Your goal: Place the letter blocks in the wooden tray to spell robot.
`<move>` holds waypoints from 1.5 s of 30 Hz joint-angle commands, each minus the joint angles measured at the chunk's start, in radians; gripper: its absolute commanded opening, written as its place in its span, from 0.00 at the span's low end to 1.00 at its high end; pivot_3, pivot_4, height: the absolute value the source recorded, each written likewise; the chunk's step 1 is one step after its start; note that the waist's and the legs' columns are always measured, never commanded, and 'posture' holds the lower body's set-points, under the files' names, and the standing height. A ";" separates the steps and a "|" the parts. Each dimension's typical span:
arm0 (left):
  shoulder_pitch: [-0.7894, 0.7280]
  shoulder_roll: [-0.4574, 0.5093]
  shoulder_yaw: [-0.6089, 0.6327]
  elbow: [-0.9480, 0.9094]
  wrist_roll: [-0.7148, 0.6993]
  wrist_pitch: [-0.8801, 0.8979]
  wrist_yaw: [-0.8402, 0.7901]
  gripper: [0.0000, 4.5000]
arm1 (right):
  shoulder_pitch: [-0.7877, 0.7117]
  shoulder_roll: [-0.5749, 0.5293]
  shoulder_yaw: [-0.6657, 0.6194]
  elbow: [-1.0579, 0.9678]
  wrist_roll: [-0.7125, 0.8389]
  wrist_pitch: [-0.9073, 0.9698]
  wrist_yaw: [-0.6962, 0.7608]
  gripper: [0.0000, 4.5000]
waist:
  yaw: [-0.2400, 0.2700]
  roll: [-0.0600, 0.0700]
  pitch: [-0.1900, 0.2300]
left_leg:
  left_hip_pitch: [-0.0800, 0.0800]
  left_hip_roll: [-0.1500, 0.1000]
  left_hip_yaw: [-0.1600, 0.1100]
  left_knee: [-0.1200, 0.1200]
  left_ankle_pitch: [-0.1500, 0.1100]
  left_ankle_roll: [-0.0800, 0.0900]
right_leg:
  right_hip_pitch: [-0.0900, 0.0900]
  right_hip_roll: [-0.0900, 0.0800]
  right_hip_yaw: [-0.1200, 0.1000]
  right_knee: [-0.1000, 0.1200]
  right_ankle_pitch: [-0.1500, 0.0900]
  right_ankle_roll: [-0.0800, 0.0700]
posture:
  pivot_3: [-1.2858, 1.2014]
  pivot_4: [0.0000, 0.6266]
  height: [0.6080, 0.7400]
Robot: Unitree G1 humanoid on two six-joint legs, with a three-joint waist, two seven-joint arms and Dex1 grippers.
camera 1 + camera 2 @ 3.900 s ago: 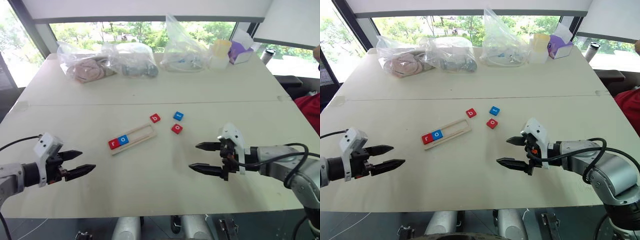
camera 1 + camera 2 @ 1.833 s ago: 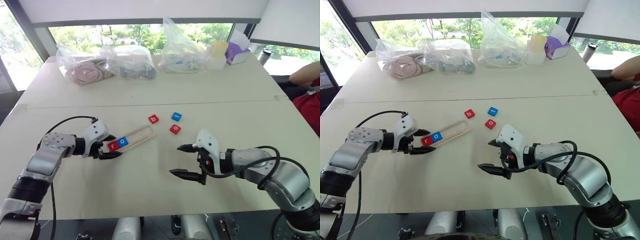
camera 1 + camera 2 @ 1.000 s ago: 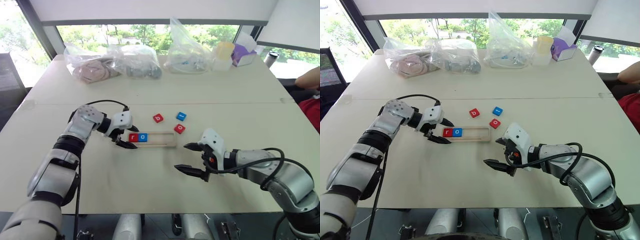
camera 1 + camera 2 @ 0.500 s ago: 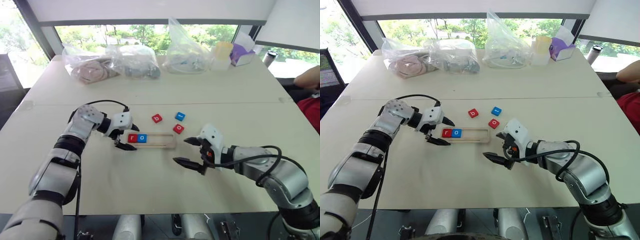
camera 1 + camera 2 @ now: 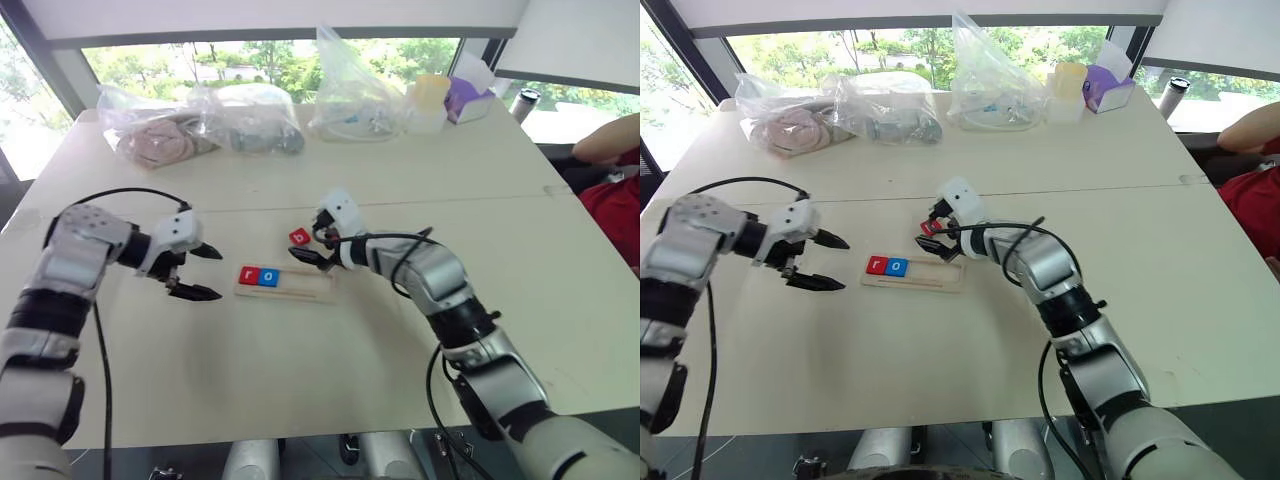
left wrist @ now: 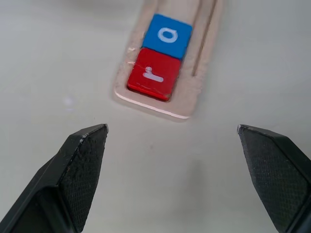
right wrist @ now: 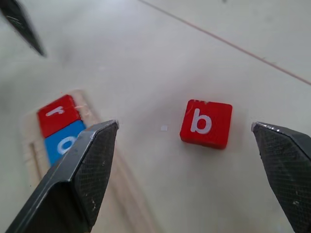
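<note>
We've got r + o seated at the left end of the wooden tray (image 5: 285, 283). Right gripper (image 7: 187, 160), jaws wide & empty, straddles red b block (image 7: 206, 123) beside the tray; next: lower, pinch it. Left gripper (image 5: 194, 272) wide, empty.

A pale, flat-topped desk (image 5: 300, 390) is carrying a long pale wooden tray (image 5: 300, 287), a red square "b" tile (image 5: 299, 237) lying just beside it, and clear plastic bags (image 5: 350, 95), a yellow-lidded tub (image 5: 429, 100) and a purple box (image 5: 466, 98) sitting along the far edge.
</note>
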 commanded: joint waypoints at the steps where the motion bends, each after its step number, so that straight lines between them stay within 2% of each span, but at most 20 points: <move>1: 0.094 0.051 0.114 -0.186 -0.093 0.143 0.054 0.99 | -0.053 0.042 -0.009 0.114 -0.062 -0.067 -0.024 1.00 | 0.002 0.000 0.000 | 0.000 0.000 0.000 0.000 0.000 0.000 | 0.000 0.000 0.000 0.000 0.000 0.000 | 0.52 0.24 0.99; 7: 0.255 0.108 0.272 -0.401 -0.203 0.315 0.152 0.99 | -0.082 0.091 -0.022 0.206 -0.129 -0.095 -0.049 1.00 | 0.000 0.000 0.000 | 0.001 0.000 0.000 0.001 0.000 0.000 | 0.001 0.000 0.000 0.000 0.001 -0.001 | 0.52 0.24 0.99; 10: 0.303 0.113 0.323 -0.464 -0.236 0.361 0.203 1.00 | -0.061 0.102 -0.029 0.191 -0.146 -0.096 -0.056 0.79 | -0.001 0.000 0.000 | 0.005 0.001 0.001 0.001 0.000 0.000 | 0.003 0.001 0.000 0.000 0.000 -0.003 | 0.52 0.24 0.99; 11: 0.311 0.114 0.329 -0.476 -0.245 0.370 0.216 1.00 | -0.055 0.103 -0.029 0.188 -0.151 -0.097 -0.055 0.70 | 0.000 0.000 0.000 | 0.005 0.001 0.001 0.001 0.000 0.000 | 0.004 0.001 0.000 0.000 -0.001 -0.003 | 0.52 0.24 0.99; 14: 0.322 0.105 0.336 -0.507 -0.269 0.388 0.256 1.00 | -0.044 0.119 -0.033 0.179 -0.165 -0.090 -0.062 0.33 | -0.001 0.000 0.000 | 0.007 0.001 0.001 0.001 0.000 0.000 | 0.005 0.001 0.000 0.001 -0.001 -0.004 | 0.52 0.24 0.99; 15: 0.321 0.099 0.332 -0.519 -0.280 0.395 0.270 1.00 | -0.044 0.128 -0.040 0.177 -0.167 -0.087 -0.072 0.25 | -0.002 0.000 0.000 | 0.008 0.001 0.001 0.001 0.000 0.000 | 0.005 0.001 0.001 0.001 -0.001 -0.004 | 0.52 0.24 0.99; 18: 0.320 0.080 0.298 -0.552 -0.296 0.399 0.302 1.00 | -0.052 0.142 -0.095 0.159 -0.178 -0.139 -0.145 0.25 | -0.005 0.000 0.000 | 0.008 0.001 0.001 0.000 0.000 0.000 | 0.005 0.002 0.001 0.002 0.000 -0.004 | 0.52 0.24 0.99; 21: 0.342 0.061 0.262 -0.610 -0.307 0.391 0.324 1.00 | 0.002 0.081 -0.146 -0.041 -0.184 -0.112 -0.168 0.25 | -0.007 0.000 0.000 | 0.007 0.001 0.001 0.000 0.000 -0.001 | 0.005 0.002 0.001 0.002 0.002 -0.005 | 0.52 0.24 0.99; 24: 0.330 0.022 0.248 -0.644 -0.332 0.395 0.364 1.00 | 0.133 -0.003 -0.206 -0.376 -0.156 0.077 -0.174 0.25 | 0.010 0.000 0.000 | 0.006 0.001 0.001 0.000 0.000 -0.001 | 0.005 0.001 0.001 0.001 0.002 -0.003 | 0.52 0.24 0.99; 26: 0.310 -0.009 0.227 -0.658 -0.340 0.393 0.393 1.00 | 0.251 -0.035 -0.260 -0.613 -0.139 0.269 -0.203 0.25 | 0.013 -0.001 0.000 | 0.005 0.000 0.001 0.000 0.000 -0.001 | 0.005 0.000 0.001 0.000 0.001 -0.002 | 0.52 0.24 0.99; 28: 0.290 -0.033 0.208 -0.666 -0.349 0.399 0.414 1.00 | 0.342 -0.033 -0.299 -0.782 -0.147 0.406 -0.248 0.25 | 0.010 -0.001 -0.001 | 0.005 0.000 0.001 -0.001 0.000 -0.001 | 0.005 0.000 0.001 -0.001 0.000 -0.002 | 0.52 0.24 0.99; 31: 0.244 -0.064 0.159 -0.651 -0.346 0.397 0.433 1.00 | 0.454 0.017 -0.315 -0.932 -0.157 0.529 -0.310 0.25 | -0.004 -0.001 -0.001 | 0.007 0.001 0.002 -0.001 0.000 -0.001 | 0.004 0.002 0.002 0.000 -0.001 -0.003 | 0.52 0.24 0.99; 34: 0.199 -0.089 0.112 -0.603 -0.326 0.375 0.436 1.00 | 0.514 0.069 -0.296 -0.954 -0.151 0.585 -0.342 0.25 | -0.008 -0.001 -0.001 | 0.010 0.001 0.001 0.000 0.000 -0.001 | 0.005 0.003 0.002 0.001 -0.001 -0.007 | 0.52 0.24 0.99; 37: 0.163 -0.094 0.073 -0.557 -0.299 0.344 0.429 1.00 | 0.523 0.125 -0.292 -0.888 -0.147 0.578 -0.361 0.25 | -0.023 -0.001 -0.001 | 0.012 0.001 -0.001 0.000 0.000 -0.001 | 0.005 0.004 0.002 0.001 0.000 -0.009 | 0.52 0.24 0.99; 42: 0.159 -0.081 0.048 -0.546 -0.289 0.323 0.411 1.00 | 0.519 0.110 -0.235 -0.809 -0.155 0.539 -0.363 0.25 | -0.025 -0.001 -0.001 | 0.012 0.001 -0.001 0.000 0.001 -0.001 | 0.005 0.006 0.004 0.000 0.001 -0.010 | 0.52 0.24 0.99; 44: 0.167 -0.079 0.053 -0.545 -0.286 0.321 0.413 1.00 | 0.525 0.147 -0.253 -0.795 -0.141 0.575 -0.372 0.49 | -0.025 -0.001 -0.001 | 0.012 0.001 -0.001 0.000 0.001 -0.001 | 0.005 0.007 0.006 0.000 0.001 -0.010 | 0.52 0.24 0.99; 45: 0.169 -0.078 0.056 -0.544 -0.285 0.321 0.415 1.00 | 0.527 0.158 -0.259 -0.790 -0.136 0.587 -0.374 0.56 | -0.025 -0.001 -0.001 | 0.012 0.001 -0.001 0.000 0.001 -0.001 | 0.005 0.008 0.007 0.000 0.001 -0.009 | 0.52 0.24 0.99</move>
